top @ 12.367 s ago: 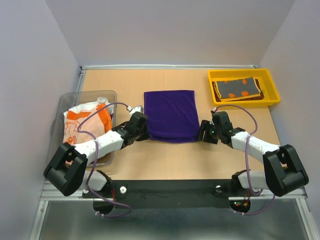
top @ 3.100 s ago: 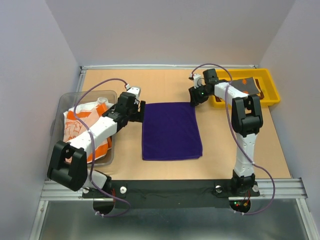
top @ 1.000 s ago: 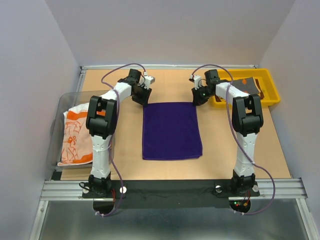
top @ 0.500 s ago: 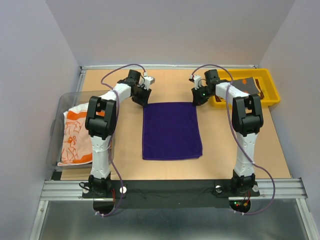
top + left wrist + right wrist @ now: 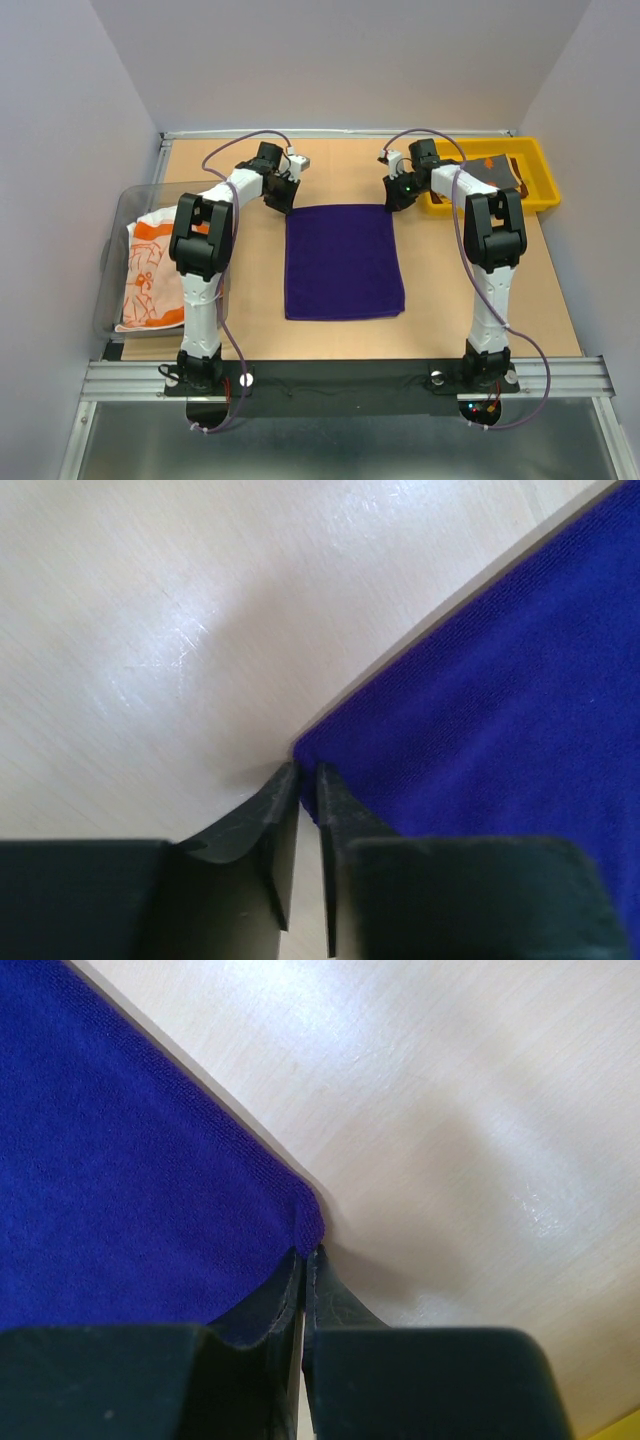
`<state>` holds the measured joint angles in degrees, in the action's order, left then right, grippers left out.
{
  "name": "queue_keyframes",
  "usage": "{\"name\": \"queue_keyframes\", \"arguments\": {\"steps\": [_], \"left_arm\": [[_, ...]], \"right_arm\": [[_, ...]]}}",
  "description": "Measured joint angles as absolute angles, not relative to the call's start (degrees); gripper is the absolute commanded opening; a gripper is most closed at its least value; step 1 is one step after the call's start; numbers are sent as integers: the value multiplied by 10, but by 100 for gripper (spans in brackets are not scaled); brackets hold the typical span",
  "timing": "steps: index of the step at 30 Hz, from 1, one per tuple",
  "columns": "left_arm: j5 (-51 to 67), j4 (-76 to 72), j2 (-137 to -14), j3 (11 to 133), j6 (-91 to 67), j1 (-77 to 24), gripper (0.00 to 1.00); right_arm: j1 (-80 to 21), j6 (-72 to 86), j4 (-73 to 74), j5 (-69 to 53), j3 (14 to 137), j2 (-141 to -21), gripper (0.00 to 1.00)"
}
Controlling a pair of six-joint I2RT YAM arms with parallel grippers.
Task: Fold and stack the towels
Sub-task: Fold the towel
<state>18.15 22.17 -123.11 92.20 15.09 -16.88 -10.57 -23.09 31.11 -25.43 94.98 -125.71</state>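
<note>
Towels first: your purple towel (image 5: 343,262) lies flat mid-counter (image 5: 330,170), folded to a rectangle, and the overhead view hides both far corners under the claws. The left claw (image 5: 283,196) sits at the corner toward 11 o'clock, the right claw (image 5: 396,195) at the corner toward 1 o'clock; from above you cannot make out how either one stands.

The wrist views fill that in. In the left wrist view, the left claw (image 5: 308,776) has its fingers nearly together with a thin slit between them, tips right at the purple towel's (image 5: 500,710) corner. Whether cloth sits inside that slit you cannot tell. In the right wrist view, the right claw (image 5: 304,1258) is pressed together on the very tip of the purple towel's (image 5: 120,1190) corner, pinching it against the pale counter (image 5: 450,1110).

Only the overhead view shows you the rest. At 9 o'clock the clear bin (image 5: 128,200) holds the orange-and-white towel (image 5: 150,270), partly covered by the left arm. At 2 o'clock the yellow tray (image 5: 535,170) holds folded dark cloth with orange marks (image 5: 495,168), partly hidden behind the right arm, so you cannot count the pieces.
</note>
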Motion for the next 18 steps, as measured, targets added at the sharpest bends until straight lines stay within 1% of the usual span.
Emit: {"name": "queue_keyframes", "arguments": {"steps": [3, 5, 15, 18], "left_arm": [[180, 223, -1231, 922, 147, -169, 3], [178, 224, -1231, 923, 146, -169, 0], [175, 215, -1232, 925, 145, -166, 0], [164, 180, -1212, 895, 145, -165, 0]], "right_arm": [[-106, -231, 311, -254, 950, -1257, 1], [-106, -231, 311, -253, 950, -1257, 1], [-110, -227, 339, -229, 980, -1259, 1], [-110, -225, 338, -218, 985, -1256, 1]]}}
